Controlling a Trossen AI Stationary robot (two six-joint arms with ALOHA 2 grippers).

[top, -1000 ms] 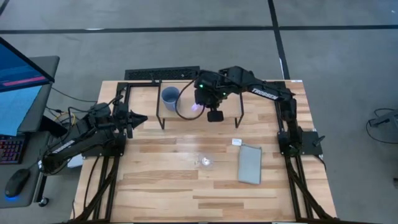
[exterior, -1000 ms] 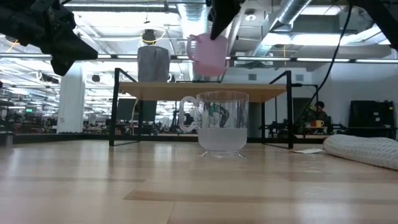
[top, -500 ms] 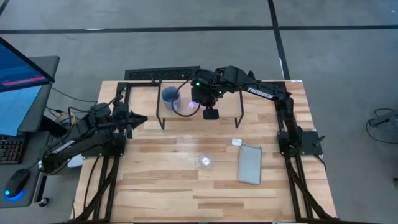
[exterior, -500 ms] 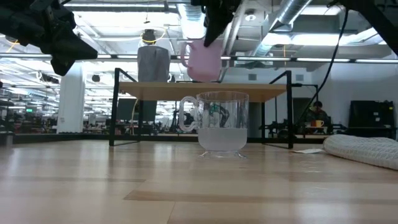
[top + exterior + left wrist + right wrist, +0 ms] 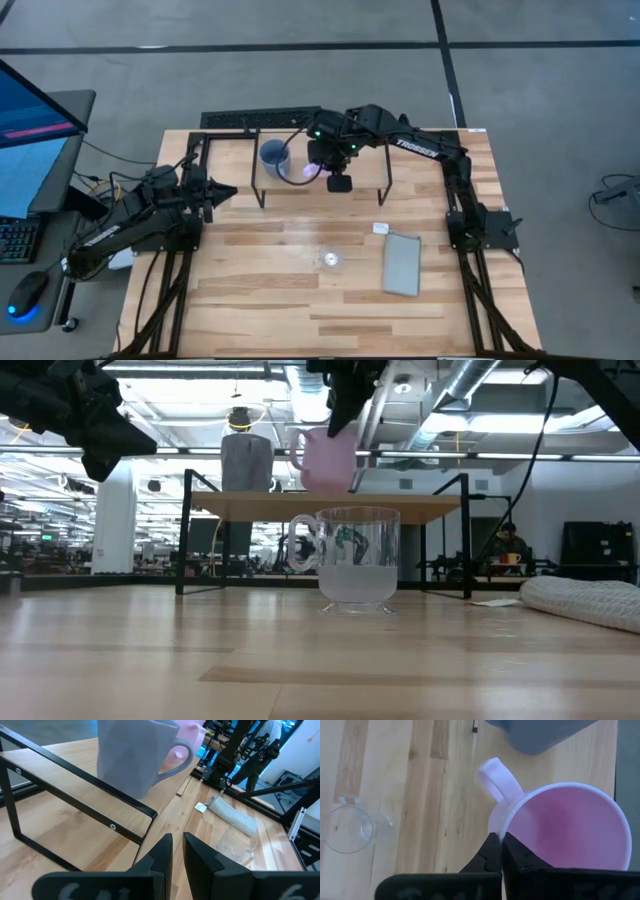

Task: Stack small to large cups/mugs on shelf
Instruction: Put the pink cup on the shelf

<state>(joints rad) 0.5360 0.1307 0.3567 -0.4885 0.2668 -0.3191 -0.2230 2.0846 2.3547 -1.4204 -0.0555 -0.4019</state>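
Pale wooden planks make up the worktop (image 5: 300,290), which sits on a grey concrete floor with a monitor and keyboard off its nine o'clock edge. Toward twelve o'clock on the worktop stands the shelf (image 5: 420,508), a light board on thin black legs.

On the shelf's nine o'clock half stands the blue-grey mug (image 5: 273,156), upright, its handle turned toward the pink mug in the left wrist view. Just beside it, at its three o'clock side, the right end effector (image 5: 322,160) holds the pink mug (image 5: 328,460) by its rim, fingers pinched narrow on the wall next to the handle, one inside and one outside. The low view shows the pink mug roughly upright over the shelf board, its base at or just above the board; whether it touches cannot be told. Its opening faces up and its handle points toward the blue-grey mug.

The clear glass cup (image 5: 331,259) stands upright on the worktop near the centre, well apart from the shelf on its six o'clock side, its small handle visible in the low view. At its three o'clock lies a flat grey pad (image 5: 402,263), with a small white tag (image 5: 380,228) just at the pad's twelve o'clock end.

The left end effector (image 5: 222,189) waits above the worktop at the nine o'clock side, near the shelf's leg, pointing toward the mugs with its fingers drawn narrow and holding nothing.
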